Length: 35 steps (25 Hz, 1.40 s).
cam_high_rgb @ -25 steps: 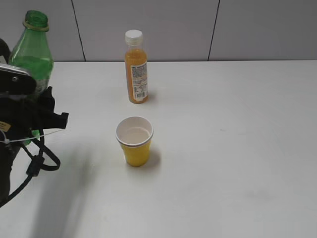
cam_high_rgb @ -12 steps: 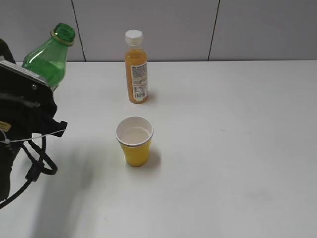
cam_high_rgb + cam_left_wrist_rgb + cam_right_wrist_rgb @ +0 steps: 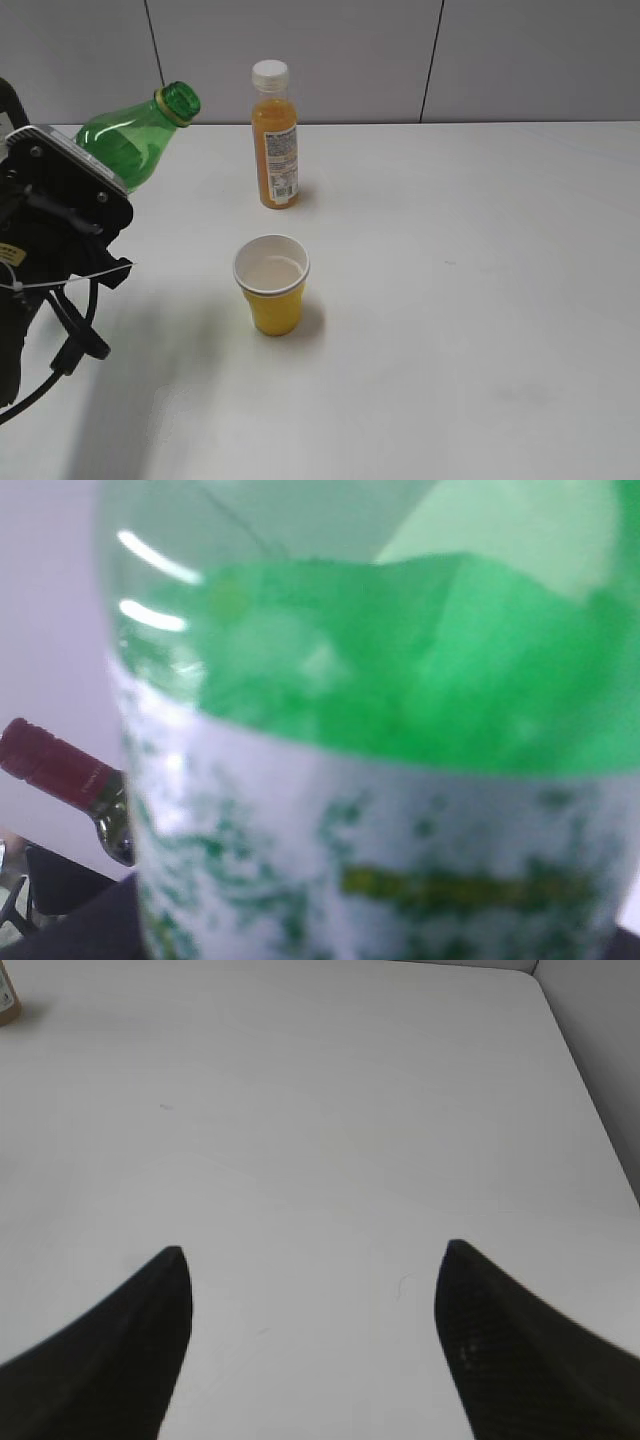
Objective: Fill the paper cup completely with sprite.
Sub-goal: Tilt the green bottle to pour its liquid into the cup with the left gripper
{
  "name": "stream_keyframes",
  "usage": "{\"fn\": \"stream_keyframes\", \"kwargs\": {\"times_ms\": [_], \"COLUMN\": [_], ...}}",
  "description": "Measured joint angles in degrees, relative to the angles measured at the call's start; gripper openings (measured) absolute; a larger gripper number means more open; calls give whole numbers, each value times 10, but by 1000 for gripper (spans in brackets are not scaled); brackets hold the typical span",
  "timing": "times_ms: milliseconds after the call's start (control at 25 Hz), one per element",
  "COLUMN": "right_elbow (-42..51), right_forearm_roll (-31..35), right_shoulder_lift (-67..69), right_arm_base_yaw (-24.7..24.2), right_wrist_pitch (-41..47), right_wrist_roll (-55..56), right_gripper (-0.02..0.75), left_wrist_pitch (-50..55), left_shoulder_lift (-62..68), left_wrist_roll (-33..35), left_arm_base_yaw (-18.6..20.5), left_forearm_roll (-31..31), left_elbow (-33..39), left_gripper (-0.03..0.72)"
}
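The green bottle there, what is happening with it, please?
The left gripper holds the green Sprite bottle tipped over, its open mouth pointing toward the orange juice bottle and off to the side of the yellow paper cup. Nothing is pouring. The cup stands upright on the table. The right gripper is open and empty over bare table.

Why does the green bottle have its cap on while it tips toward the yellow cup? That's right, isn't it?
Not quite. The green bottle has no cap: the exterior view shows its mouth open, with only a ring around the neck. The rest holds: it tips toward the yellow cup, off to the cup's side.
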Motion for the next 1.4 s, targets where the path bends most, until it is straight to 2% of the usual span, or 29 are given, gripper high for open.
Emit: {"fn": "stream_keyframes", "kwargs": {"times_ms": [760, 1400], "right_elbow": [0, 0], "right_forearm_roll": [0, 0], "right_shoulder_lift": [0, 0], "right_arm_base_yaw": [0, 0], "right_wrist_pitch": [0, 0], "right_wrist_roll": [0, 0], "right_gripper": [585, 585], "left_wrist_pitch": [0, -1], "left_shoulder_lift": [0, 2], "left_wrist_roll": [28, 117], "left_arm_base_yaw": [0, 0], "left_forearm_roll": [-3, -12], "left_elbow": [0, 0], "left_gripper": [446, 446]}}
